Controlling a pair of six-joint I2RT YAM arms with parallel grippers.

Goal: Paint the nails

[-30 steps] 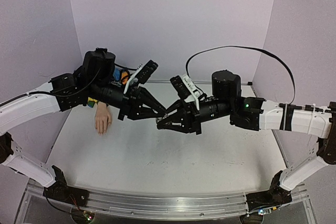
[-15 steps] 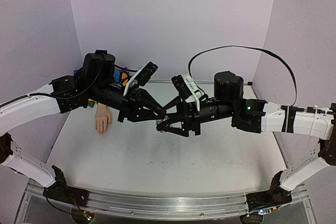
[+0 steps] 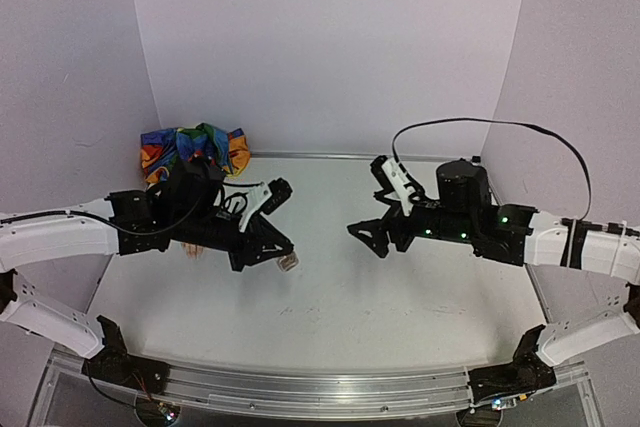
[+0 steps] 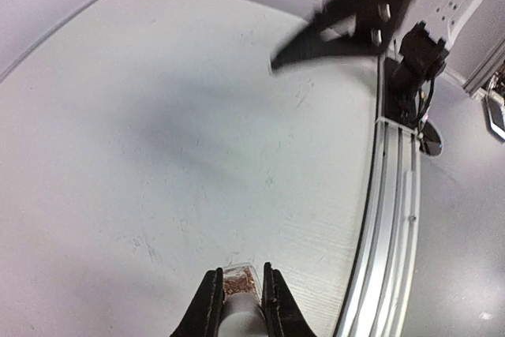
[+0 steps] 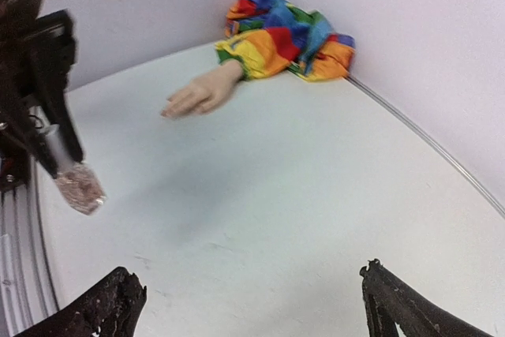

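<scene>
**Top external view: mannequin hand at far left, bottle clamped near it**

The mannequin hand (image 5: 201, 94) lies flat on the white table (image 3: 400, 297) at its far left. Its nails (image 5: 169, 111) are too small to make out. Its rainbow sleeve (image 5: 280, 37) is bunched in the far-left corner. Just right of it, the left gripper (image 4: 239, 274) is clamped on a small clear bottle (image 5: 79, 187) of pinkish glitter. Well to the right, the right gripper (image 5: 248, 274) stands spread wide, holding nothing.

Pale lilac walls (image 3: 330, 47), white tabletop (image 3: 330, 307), aluminium front rail (image 3: 300, 387)
</scene>
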